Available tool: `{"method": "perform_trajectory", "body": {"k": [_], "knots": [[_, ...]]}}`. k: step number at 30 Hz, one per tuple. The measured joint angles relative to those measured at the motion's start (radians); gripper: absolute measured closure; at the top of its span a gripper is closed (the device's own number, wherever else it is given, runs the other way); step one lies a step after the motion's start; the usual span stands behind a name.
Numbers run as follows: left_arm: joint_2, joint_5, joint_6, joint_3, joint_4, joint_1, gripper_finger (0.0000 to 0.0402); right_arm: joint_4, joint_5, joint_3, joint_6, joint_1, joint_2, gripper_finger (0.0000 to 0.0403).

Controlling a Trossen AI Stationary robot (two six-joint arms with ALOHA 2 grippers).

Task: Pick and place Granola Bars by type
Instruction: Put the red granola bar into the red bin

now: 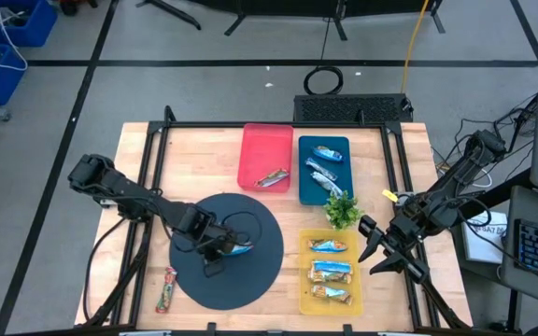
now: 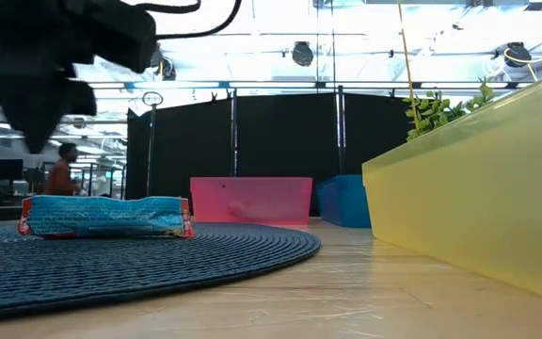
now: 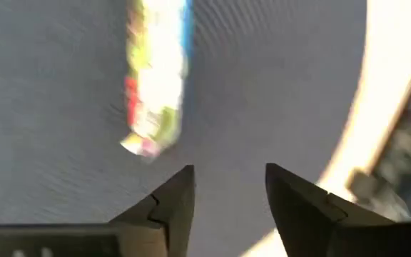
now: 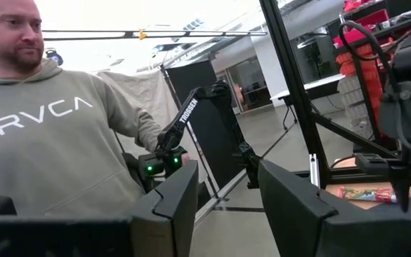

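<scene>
The left end effector hovers low over the round dark mat at lower centre of the high view, its fingers spread apart and holding nothing. A blue-white granola bar lies flat on the mat just beside the fingertips, toward the right. In the left wrist view the bar sits ahead of the open fingers and off to one side of the gap, so a good grasp probably means shifting sideways until the bar's narrow width lies between the fingers, then descending square to the mat. The blue tray, already holding similar bars, looks like its destination. The pink tray holds a silvery bar; the yellow tray holds four. One orange-green bar lies on the desk at lower left. The right end effector waits, open and empty, at the right edge beside a plant sprig.
</scene>
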Motion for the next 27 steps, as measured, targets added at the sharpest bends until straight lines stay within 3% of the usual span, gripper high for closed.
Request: {"method": "perform_trajectory", "body": {"k": [6,16,27], "knots": [[0.0,-0.207,-0.003,0.04,-0.094,0.013,0.0216,-0.004,0.0,0.0,0.0,0.0,-0.001,0.0264],[0.0,-0.137,-0.055,0.04,-0.04,0.078,0.0215,-0.025,0.0,0.0,0.008,-0.001,-0.028,0.0264],[0.031,-0.097,0.156,0.04,-0.025,0.05,0.0215,-0.04,0.002,0.0,0.036,-0.001,-0.048,0.0264]]}}
